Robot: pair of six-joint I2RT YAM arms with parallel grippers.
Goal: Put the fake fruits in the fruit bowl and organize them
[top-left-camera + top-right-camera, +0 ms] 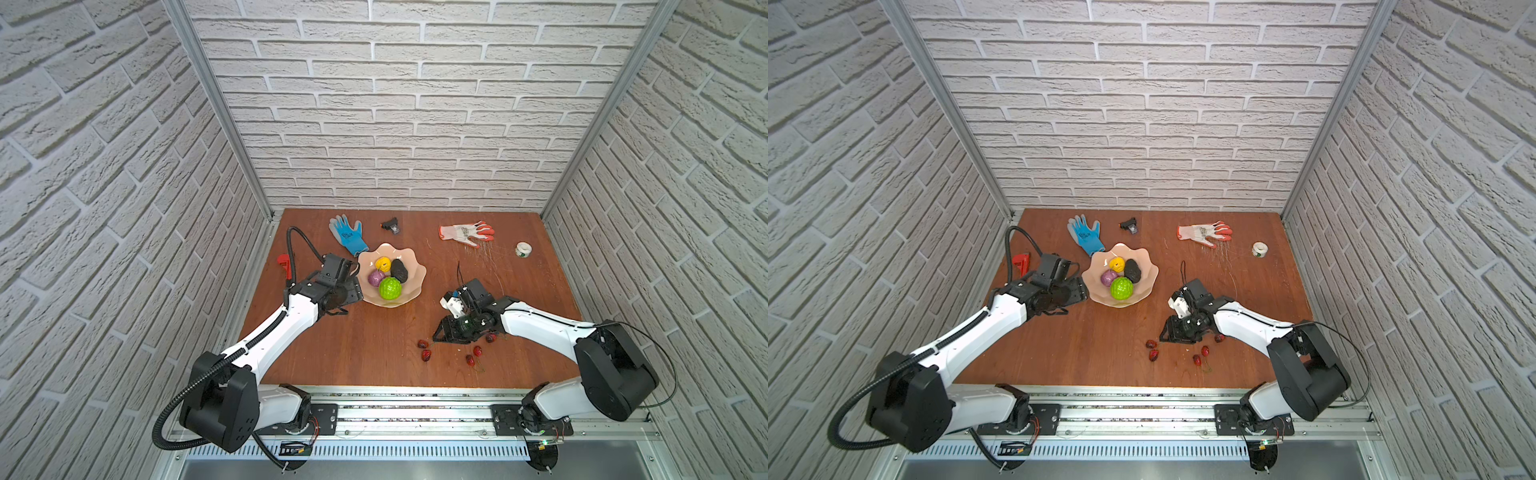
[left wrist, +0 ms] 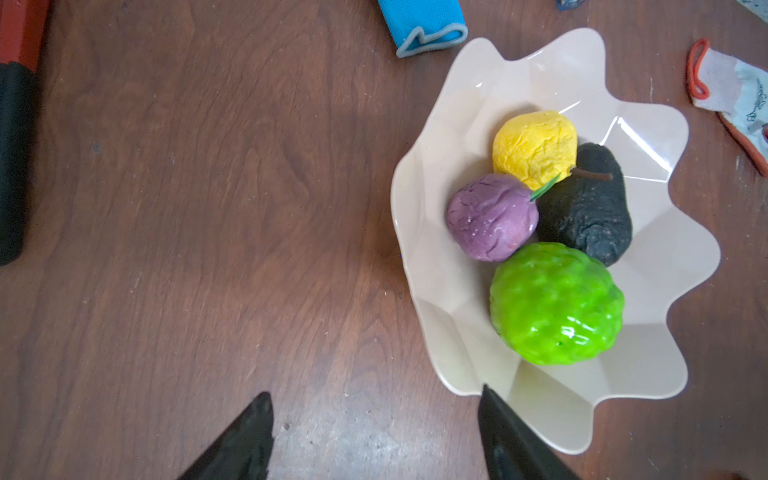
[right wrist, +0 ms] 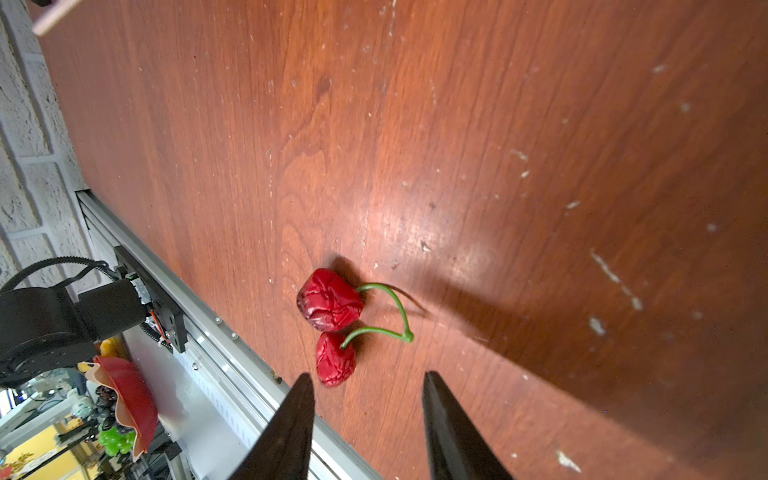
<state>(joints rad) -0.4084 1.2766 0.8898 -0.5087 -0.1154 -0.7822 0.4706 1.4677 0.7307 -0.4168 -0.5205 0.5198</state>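
The fruit bowl (image 1: 412, 258) sits left of the middle of the surface (image 1: 374, 374). Four fruits are bunched together in it: the yellow fruit (image 2: 534, 147), the purple fruit (image 2: 490, 222), the avocado (image 2: 590, 216) and the big green ball (image 2: 557, 303). The left tool (image 2: 374, 395) hovers right beside the bowl's rim, jaws apart and nothing in them. The cherries (image 1: 426, 355) are scattered on the surface near the front edge, well apart from the bowl. The right tool (image 3: 368, 376) is down low among them, jaws parted with nothing between. A stem-joined pair of cherries (image 3: 330, 299) lies just ahead of its tips, not gripped. A blue glove (image 1: 348, 235) lies right by the bowl's far rim.
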